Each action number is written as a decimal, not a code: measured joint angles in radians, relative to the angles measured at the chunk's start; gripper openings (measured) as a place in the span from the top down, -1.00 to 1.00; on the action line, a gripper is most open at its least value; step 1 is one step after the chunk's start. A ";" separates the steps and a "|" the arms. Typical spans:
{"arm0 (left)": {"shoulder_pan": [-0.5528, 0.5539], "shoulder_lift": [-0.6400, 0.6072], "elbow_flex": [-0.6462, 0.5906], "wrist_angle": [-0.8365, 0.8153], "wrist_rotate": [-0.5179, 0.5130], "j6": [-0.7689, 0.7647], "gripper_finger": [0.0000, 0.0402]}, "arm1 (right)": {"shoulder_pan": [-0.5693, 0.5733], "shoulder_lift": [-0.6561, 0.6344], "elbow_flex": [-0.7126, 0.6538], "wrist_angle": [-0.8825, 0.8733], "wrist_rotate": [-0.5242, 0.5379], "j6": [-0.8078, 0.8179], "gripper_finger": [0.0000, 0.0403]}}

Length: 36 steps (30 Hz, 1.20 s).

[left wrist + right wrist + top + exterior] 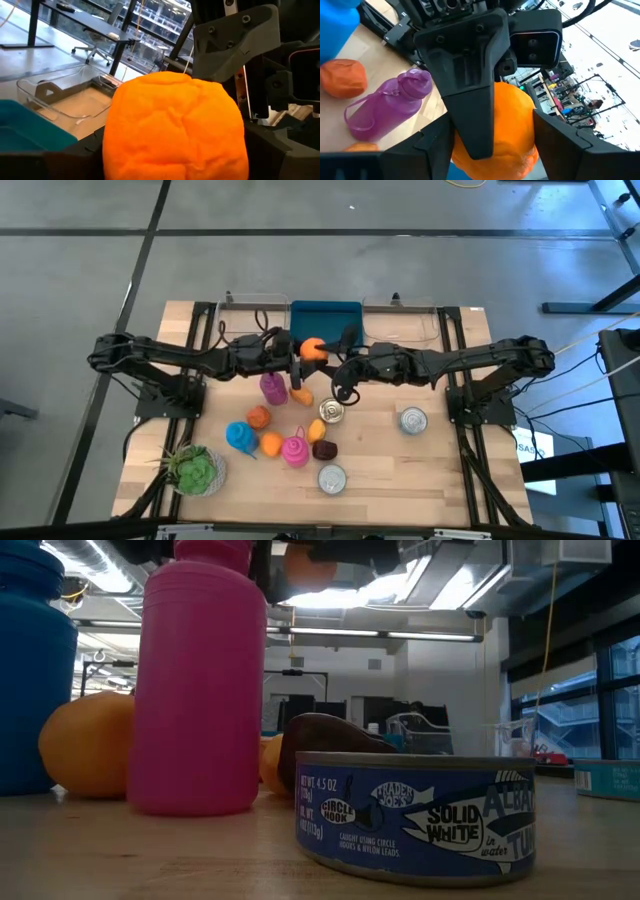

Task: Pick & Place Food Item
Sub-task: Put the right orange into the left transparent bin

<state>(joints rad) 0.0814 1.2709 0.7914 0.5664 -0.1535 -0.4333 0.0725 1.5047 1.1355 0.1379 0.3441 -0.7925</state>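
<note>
Orange food item [313,348] held aloft just in front of the blue bin [326,320], at the bin's near edge. Left gripper [298,356] closing on the orange food item from the bin's left side, per the left wrist view, where the item [172,125] fills the space between that arm's fingers. Right gripper [338,362] meeting the same item from the bin's right side; right wrist view shows the item [512,127] between its own dark fingers, with the left gripper's finger [470,100] pressed against the near face. Both grippers moderately wide around the item. Purple bottle [273,387] lying on the table [440,470] just in front of the bin, below the left gripper. Pink bottle [294,450] and tuna can [332,478] farther forward from the bin, near the table's front edge.
</note>
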 joint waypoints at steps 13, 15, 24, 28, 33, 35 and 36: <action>0.033 -0.003 0.000 -0.001 0.033 0.059 -0.09 | 0.009 -0.002 0.000 -0.006 0.006 0.004 -0.29; 0.038 -0.003 0.000 -0.001 0.041 0.080 -0.09 | 0.010 -0.002 -0.001 -0.005 0.006 0.007 -0.32; 0.037 -0.043 0.000 -0.031 0.052 0.196 -0.09 | 0.040 -0.016 -0.002 0.009 0.028 0.029 -0.43; 0.037 -0.091 0.004 -0.051 0.045 0.237 -0.09 | 0.056 -0.052 -0.004 -0.010 0.061 0.034 -0.52; 0.037 -0.156 0.006 -0.076 0.028 0.299 -0.10 | 0.077 -0.091 -0.006 -0.036 0.123 0.033 -0.62; 0.037 -0.190 0.005 -0.101 0.022 0.320 -0.10 | 0.085 -0.107 -0.006 -0.054 0.147 0.033 -0.64; 0.037 -0.207 0.005 -0.108 0.016 0.329 -0.10 | 0.087 -0.112 -0.006 -0.068 0.155 0.034 -0.65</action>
<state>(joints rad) 0.1188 1.0635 0.7963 0.4584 -0.1377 -0.1041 0.1595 1.3925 1.1294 0.0700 0.4990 -0.7587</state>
